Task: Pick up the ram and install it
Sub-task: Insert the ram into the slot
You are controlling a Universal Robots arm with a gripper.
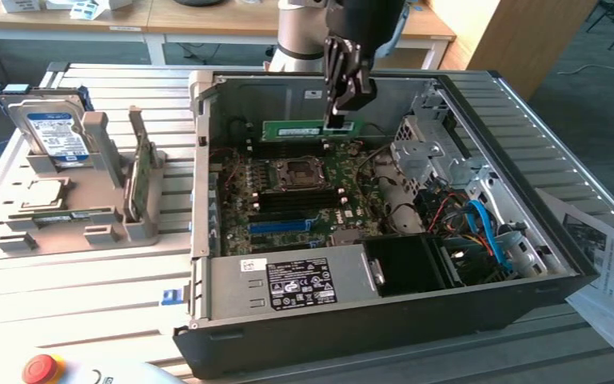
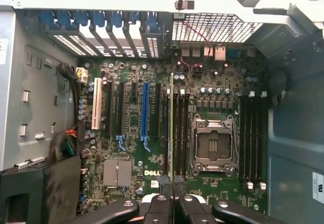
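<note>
wrist view first: the pincer (image 2: pixel 172 206) is pressed together on the upper edge of the ram (image 2: pixel 171 128). the ram is seen edge-on as a thin pale line running along the black memory slots (image 2: pixel 180 133), just beside the cpu socket (image 2: pixel 212 145). whether its lower edge touches a slot or hangs just above one, i cannot tell.

from the exterior view the pincer (image 1: pixel 338 120) pinches the ram (image 1: pixel 305 129) nearer one end than the middle. the stick stands upright and level over the motherboard (image 1: pixel 339 172), close to the far wall of the open case (image 1: pixel 202 160). further off on the surface (image 1: pixel 73 280) a grey holder (image 1: pixel 99 220) carries a hard drive (image 1: pixel 53 132), well apart from the work.

risks, as i judge them:
- the off-centre grip could tip the stick under a downward push, so one end seats and the other rides up.
- a small sideways offset could land it on a slot's rim or in the neighbouring slot.
- closed latches or a mismatched notch would block it, and force could then flex the board or slip the stick in the pincer.
</note>
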